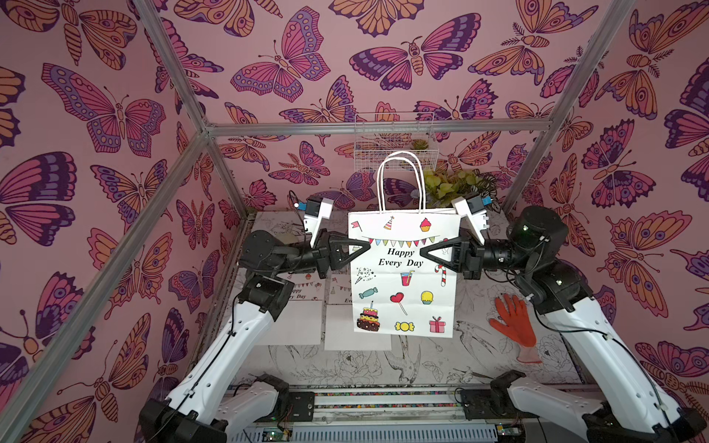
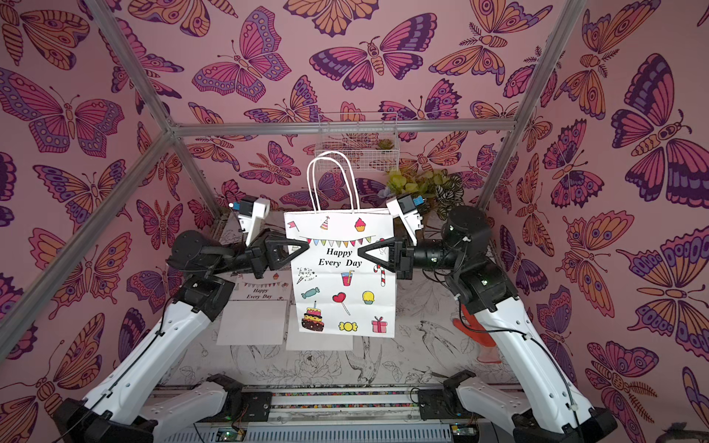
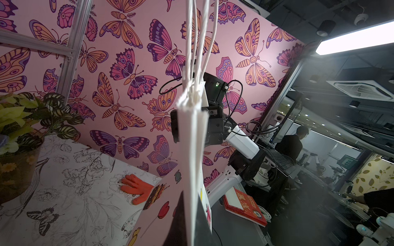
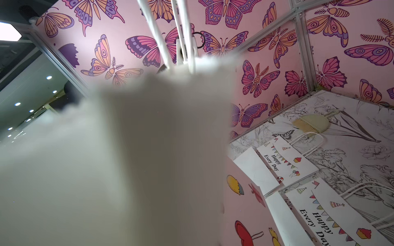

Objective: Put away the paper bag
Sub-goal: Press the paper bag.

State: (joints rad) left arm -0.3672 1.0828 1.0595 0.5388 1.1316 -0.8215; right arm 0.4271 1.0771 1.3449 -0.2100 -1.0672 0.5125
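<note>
Floral table (image 1: pixel 479 345) | paper bag (image 1: pixel 403 276) pinched — left claw (image 1: pixel 364 245), right claw (image 1: pixel 424 253) | rear jaws hidden

The paper bag (image 1: pixel 403 276) is white, printed with coloured bunting, sweets, a layered cake (brown, pink and yellow) and black lettering. The walls (image 1: pixel 268 69) are pink with purple-and-orange butterflies. The tabletop (image 1: pixel 479 345) carries black line-drawn flowers and birds on white. The glove (image 1: pixel 512 322) is orange. The plant (image 1: pixel 449 186) is yellow-green and striped.
</note>
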